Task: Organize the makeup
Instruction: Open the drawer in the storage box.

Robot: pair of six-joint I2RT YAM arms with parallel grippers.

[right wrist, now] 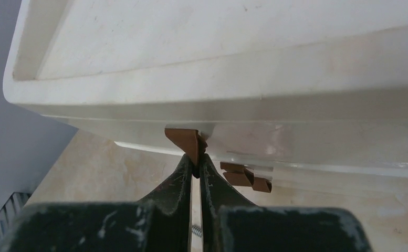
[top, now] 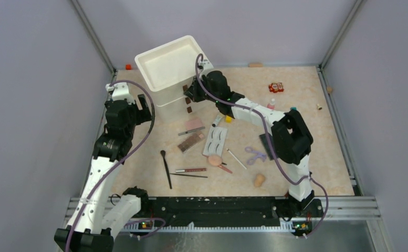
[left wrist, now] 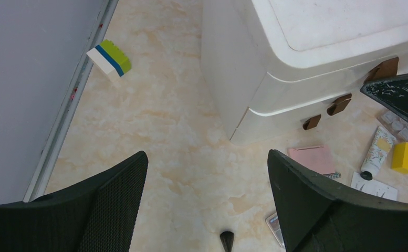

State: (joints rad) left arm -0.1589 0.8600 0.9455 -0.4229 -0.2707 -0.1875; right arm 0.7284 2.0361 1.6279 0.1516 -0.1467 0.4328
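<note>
The makeup lies loose mid-table: pink compact (top: 194,124), brown eyeshadow palette (top: 191,142), white eyelash card (top: 216,139), black brush (top: 166,168), pencils (top: 191,170), peach puff (top: 215,159), sponge (top: 259,180) and purple curler (top: 254,154). A white drawer unit (top: 170,73) stands at the back. My right gripper (right wrist: 196,167) is shut on the brown pull tab (right wrist: 185,140) of its top drawer. My left gripper (left wrist: 207,168) hangs open over bare table left of the unit, holding nothing; the pink compact (left wrist: 311,157) shows by its right finger.
Two more brown tabs (left wrist: 339,105) mark the lower drawers. A yellow block (left wrist: 405,157) and a small tube (left wrist: 378,152) lie right of the unit, and a lime-green, blue and white block (left wrist: 110,59) lies by the left wall. Red items (top: 275,87) sit at the back right.
</note>
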